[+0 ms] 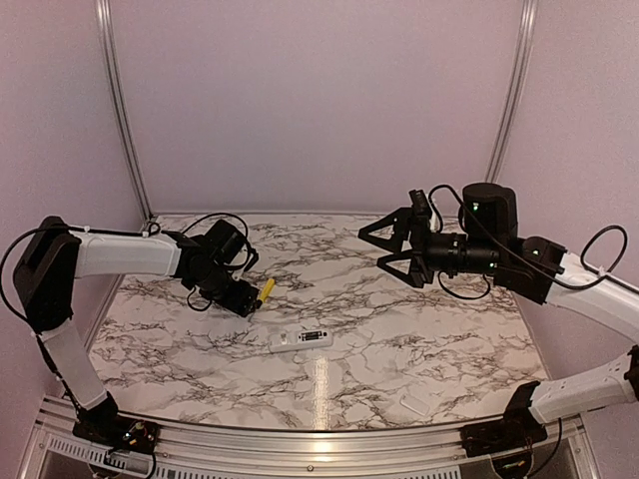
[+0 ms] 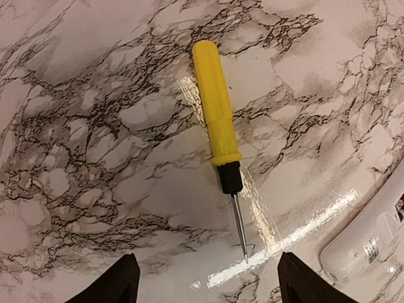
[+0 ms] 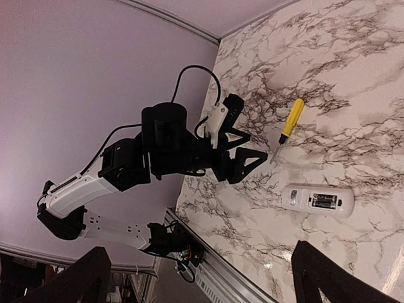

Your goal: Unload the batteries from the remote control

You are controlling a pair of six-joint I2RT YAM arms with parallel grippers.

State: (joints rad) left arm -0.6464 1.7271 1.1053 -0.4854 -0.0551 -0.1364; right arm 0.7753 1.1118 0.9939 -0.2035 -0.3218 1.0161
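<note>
The white remote control [image 1: 302,339] lies flat mid-table with its dark recess facing up; it also shows as remote control [image 3: 317,201] and remote control [image 2: 372,246]. The batteries [image 3: 324,201] sit dark inside that recess. My left gripper [image 2: 208,285] is open and low over the table. The metal tip of a yellow-handled screwdriver [image 2: 216,107] points into the gap between its fingers without touching them. In the top view the left gripper [image 1: 248,299] is just up-left of the remote. My right gripper [image 1: 371,247] hangs open and empty above the table's right half.
The screwdriver [image 1: 266,289] lies just beyond the remote. A small flat white cover piece [image 1: 414,404] rests near the front right edge. Pale walls enclose the table on three sides. The metal rail [image 1: 300,444] runs along the front.
</note>
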